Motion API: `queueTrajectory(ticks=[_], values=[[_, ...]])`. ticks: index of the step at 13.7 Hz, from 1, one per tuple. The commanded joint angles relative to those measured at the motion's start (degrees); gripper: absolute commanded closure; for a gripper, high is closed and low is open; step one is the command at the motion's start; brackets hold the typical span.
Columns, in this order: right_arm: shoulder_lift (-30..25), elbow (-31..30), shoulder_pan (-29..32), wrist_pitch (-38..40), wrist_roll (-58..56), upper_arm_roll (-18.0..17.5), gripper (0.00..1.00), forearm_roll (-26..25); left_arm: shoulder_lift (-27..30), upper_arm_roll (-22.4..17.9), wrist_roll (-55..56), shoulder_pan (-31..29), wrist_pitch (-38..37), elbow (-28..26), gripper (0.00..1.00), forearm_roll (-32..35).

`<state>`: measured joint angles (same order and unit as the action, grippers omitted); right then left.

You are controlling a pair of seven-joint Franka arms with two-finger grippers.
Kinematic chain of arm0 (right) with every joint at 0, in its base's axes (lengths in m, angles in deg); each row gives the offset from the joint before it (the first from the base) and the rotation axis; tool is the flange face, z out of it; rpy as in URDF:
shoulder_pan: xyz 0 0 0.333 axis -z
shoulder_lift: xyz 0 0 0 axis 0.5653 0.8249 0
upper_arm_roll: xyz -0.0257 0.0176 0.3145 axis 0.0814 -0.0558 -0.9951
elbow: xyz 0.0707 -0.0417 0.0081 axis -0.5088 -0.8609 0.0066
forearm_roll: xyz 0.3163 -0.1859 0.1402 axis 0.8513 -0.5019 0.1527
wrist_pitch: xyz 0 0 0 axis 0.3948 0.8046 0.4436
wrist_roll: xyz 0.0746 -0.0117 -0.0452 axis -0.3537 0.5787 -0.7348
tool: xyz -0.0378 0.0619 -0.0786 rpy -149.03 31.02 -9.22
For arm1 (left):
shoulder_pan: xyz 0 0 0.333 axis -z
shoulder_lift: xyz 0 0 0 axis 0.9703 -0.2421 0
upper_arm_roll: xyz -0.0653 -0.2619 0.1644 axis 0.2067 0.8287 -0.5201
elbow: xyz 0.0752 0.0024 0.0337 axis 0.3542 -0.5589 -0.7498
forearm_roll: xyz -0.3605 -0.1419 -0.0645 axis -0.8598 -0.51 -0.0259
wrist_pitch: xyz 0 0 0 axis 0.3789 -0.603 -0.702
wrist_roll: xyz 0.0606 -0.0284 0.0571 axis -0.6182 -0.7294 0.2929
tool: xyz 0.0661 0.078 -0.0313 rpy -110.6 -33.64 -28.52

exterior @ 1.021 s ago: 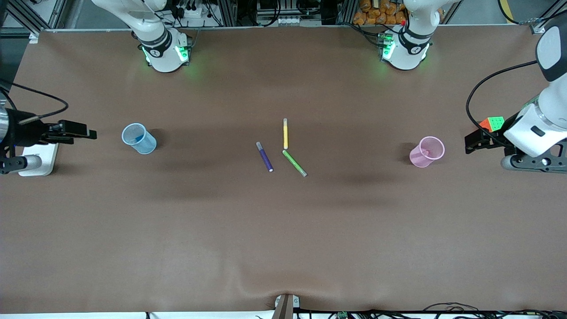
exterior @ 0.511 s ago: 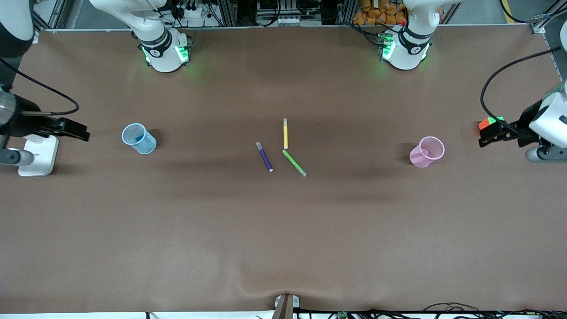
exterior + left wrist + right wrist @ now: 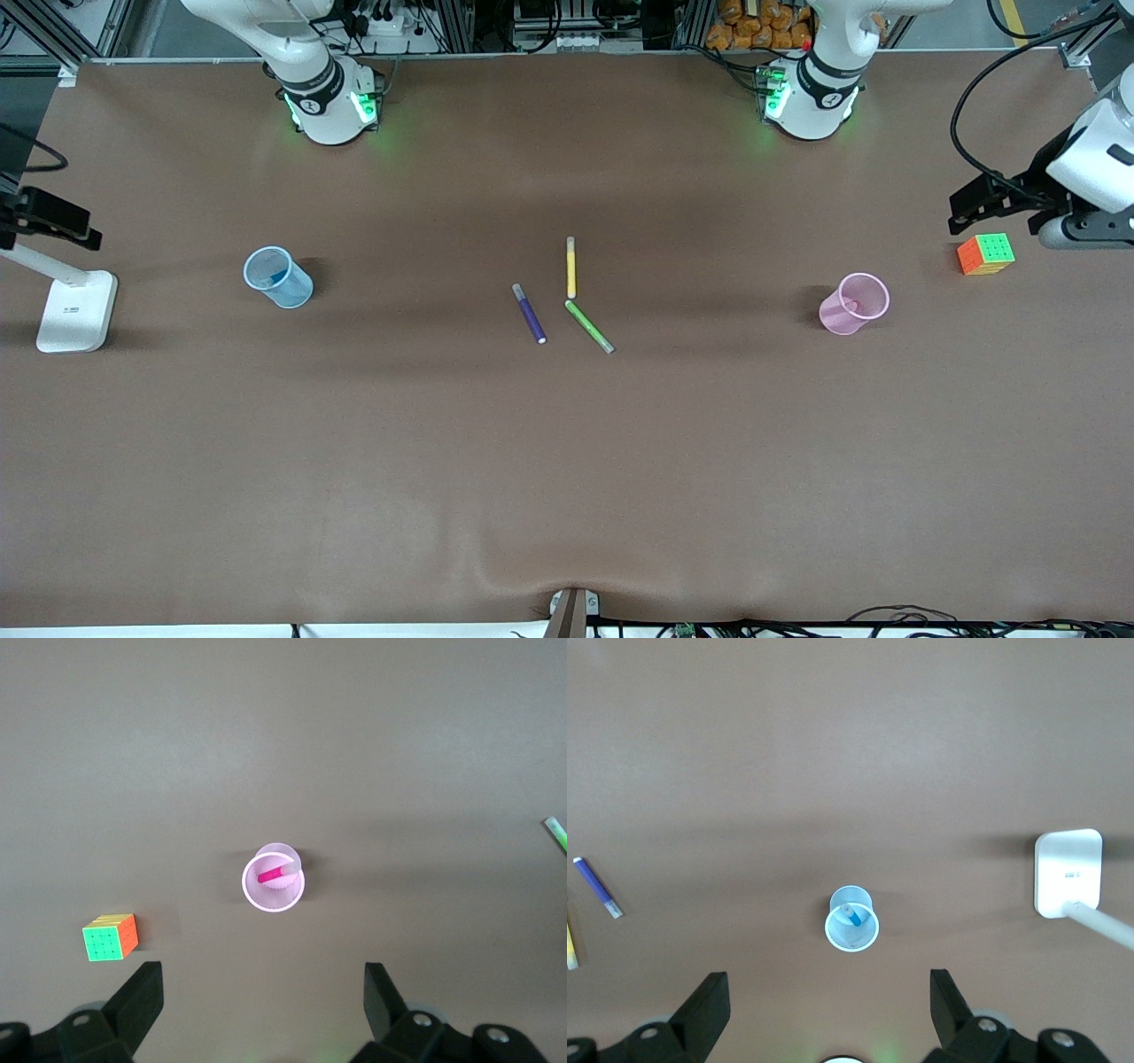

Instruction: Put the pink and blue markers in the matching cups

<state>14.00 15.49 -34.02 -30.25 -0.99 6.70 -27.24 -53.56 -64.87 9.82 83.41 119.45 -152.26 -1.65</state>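
Observation:
The pale pink cup (image 3: pixel 837 315) stands toward the left arm's end of the table. In the left wrist view the pink marker (image 3: pixel 275 873) leans inside this cup (image 3: pixel 276 850). The light blue cup (image 3: pixel 297 288) stands toward the right arm's end, and the right wrist view shows the blue marker (image 3: pixel 853 918) inside it (image 3: pixel 864 899). My left gripper (image 3: pixel 970 208) (image 3: pixel 263 992) hangs open and empty, high over the table end beside the pink cup. My right gripper (image 3: pixel 84 230) (image 3: pixel 829 1001) hangs open and empty over the other end, beside the blue cup.
A purple pen (image 3: pixel 530 314), a yellow pen (image 3: pixel 570 267) and a green pen (image 3: pixel 589 327) lie mid-table between the cups. A colour cube (image 3: pixel 985 253) sits by the pink cup at the left arm's end. A white stand (image 3: pixel 77 310) sits at the right arm's end.
Both arms have drawn back toward the table ends and away from the front camera. The left gripper no longer covers the cube, and the right gripper has moved off the white stand.

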Motion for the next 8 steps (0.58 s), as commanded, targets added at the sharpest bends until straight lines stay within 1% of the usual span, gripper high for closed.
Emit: queueTrajectory(ticks=[1, 3, 5, 6, 7, 8], values=[[-10.24, -14.37, 1.00, -5.94, 2.63, -0.46, 0.00, 0.62, 1.75, -1.53, 0.78, 1.98, -2.19, -1.55, 0.00, -0.93], [-13.68, -19.13, 1.09, -6.31, 5.61, -0.46, 0.00, 0.62, 3.77, -1.44, 0.87, 1.98, -3.60, -2.25, 0.00, -2.07], [-13.35, -18.36, 1.00, -6.31, 5.45, -0.55, 0.00, -0.43, 5.27, -0.48, 0.96, 1.98, -5.62, -2.52, 0.00, -2.07], [-13.26, -18.18, 1.09, -6.57, 5.62, -0.46, 0.00, -0.69, 5.27, 0.66, 1.13, 1.81, -6.41, -2.26, 0.00, -1.90], [-13.26, -18.18, 1.44, -7.01, 5.71, -0.38, 0.00, -0.52, 5.45, 1.72, 1.83, 1.46, -6.42, -2.17, 0.00, -1.63], [-13.26, -18.35, 1.96, -7.01, 5.62, -0.55, 0.00, -0.35, 5.45, 1.90, 2.10, 1.46, -6.42, -1.99, 0.00, -1.46]])
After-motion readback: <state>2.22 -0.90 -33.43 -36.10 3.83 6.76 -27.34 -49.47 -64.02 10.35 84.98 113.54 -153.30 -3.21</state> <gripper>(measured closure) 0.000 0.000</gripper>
